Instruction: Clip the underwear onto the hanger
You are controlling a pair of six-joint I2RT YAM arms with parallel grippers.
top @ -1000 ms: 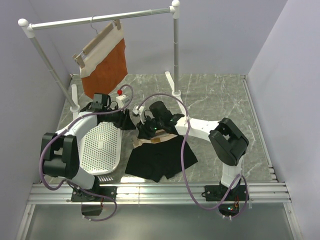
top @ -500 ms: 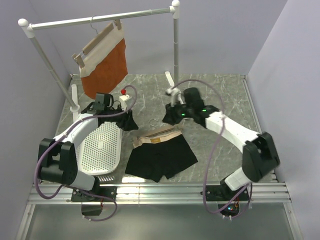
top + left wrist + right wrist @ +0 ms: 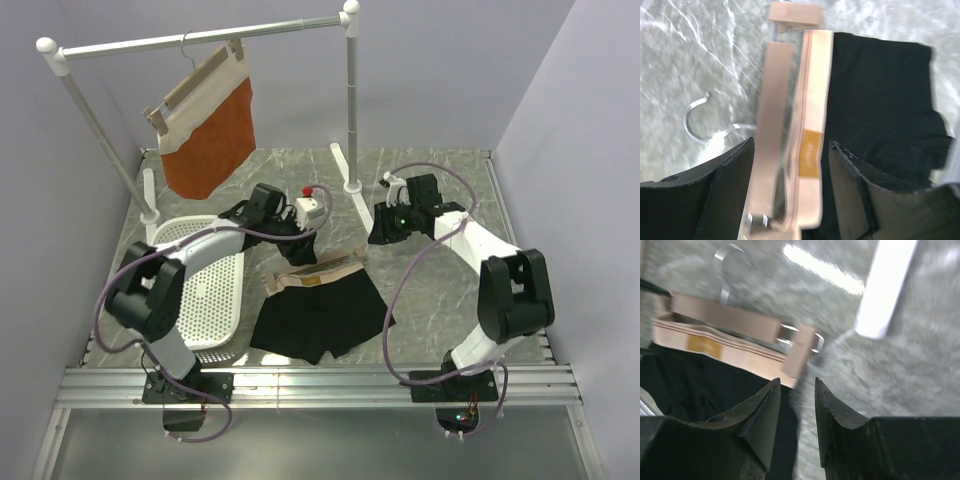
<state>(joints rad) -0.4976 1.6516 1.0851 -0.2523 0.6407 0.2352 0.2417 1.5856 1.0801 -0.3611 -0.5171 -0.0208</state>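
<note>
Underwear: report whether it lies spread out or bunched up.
Spread out: the underwear lies flat and unfolded on the table, its waistband straight alongside the hanger.

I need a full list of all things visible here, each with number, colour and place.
underwear: one, black with tan waistband, table centre.
hanger: one, pale wood, beside the waistband.
orange garment: one, rust-orange, hanging on the rack.
second hanger: one, pale wood, holding that garment.
rack: one, white, table's far side.
tray: one, white perforated, left of the underwear.
table: one, grey marble, under everything.
left gripper: one, black, open above the hanger.
right gripper: one, black, open, near the hanger's clip.
</note>
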